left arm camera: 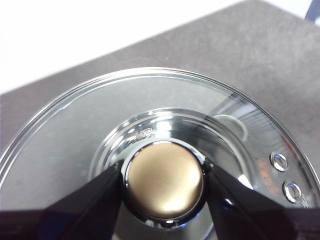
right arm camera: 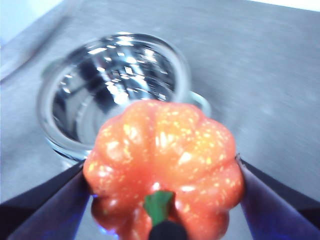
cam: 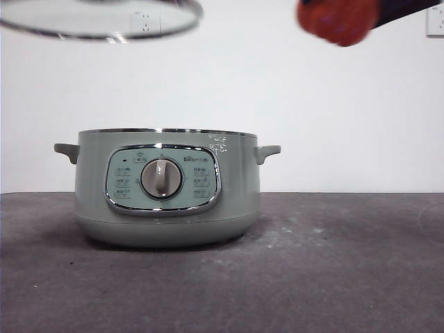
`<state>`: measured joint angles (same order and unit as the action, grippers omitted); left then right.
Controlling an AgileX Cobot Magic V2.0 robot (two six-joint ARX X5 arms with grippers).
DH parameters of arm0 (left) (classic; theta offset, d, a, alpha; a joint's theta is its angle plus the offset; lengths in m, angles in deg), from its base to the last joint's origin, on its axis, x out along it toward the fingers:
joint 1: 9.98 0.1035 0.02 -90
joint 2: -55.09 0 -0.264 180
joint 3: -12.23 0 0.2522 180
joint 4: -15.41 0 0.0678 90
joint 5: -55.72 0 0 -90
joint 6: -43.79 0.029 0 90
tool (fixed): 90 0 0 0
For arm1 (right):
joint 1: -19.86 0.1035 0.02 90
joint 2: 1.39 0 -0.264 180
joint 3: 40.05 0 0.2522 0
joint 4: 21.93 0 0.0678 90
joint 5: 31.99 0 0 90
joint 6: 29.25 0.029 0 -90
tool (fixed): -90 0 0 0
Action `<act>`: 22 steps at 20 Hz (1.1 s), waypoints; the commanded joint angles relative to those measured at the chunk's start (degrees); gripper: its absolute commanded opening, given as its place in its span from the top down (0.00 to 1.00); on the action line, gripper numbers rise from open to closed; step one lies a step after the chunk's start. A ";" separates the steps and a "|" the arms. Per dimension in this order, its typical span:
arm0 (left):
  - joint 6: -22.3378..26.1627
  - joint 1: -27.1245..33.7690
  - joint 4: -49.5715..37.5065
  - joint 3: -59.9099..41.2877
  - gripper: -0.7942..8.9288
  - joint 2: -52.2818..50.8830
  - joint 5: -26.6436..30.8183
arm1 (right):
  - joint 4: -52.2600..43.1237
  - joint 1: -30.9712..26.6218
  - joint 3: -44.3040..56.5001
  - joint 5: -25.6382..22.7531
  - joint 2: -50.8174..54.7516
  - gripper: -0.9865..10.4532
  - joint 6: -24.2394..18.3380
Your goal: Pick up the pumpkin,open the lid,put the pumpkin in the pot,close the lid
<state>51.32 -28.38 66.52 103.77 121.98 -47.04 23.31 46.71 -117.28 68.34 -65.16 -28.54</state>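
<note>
while the left tool (left arm camera: 162, 182) grips the edge-cropped lid (cam: 97, 17), the right tool (right arm camera: 162, 195) holds the blurred pumpkin (right arm camera: 162, 165).

Lab: bare wall (cam: 277, 90), grey table (cam: 333, 263).

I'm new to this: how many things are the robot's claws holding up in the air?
2. The left gripper grips the lid by its knob, high above the pot. The right gripper holds the pumpkin up, off to the pot's side.
</note>
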 commanded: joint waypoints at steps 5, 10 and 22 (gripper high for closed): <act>0.24 0.79 8.24 0.31 0.93 -13.55 0.94 | -4.17 7.10 -11.93 0.02 -17.73 0.92 -0.46; 0.00 0.79 13.57 0.31 0.93 -19.67 3.72 | -4.07 10.23 -26.38 -0.31 -33.94 0.92 -3.58; -0.28 0.79 16.83 0.31 0.93 -22.80 3.67 | -6.08 13.09 -35.23 -5.25 -54.53 0.92 -9.77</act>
<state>51.26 -27.74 85.95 103.75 99.86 -42.97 17.68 59.63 -152.47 63.18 -118.67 -37.72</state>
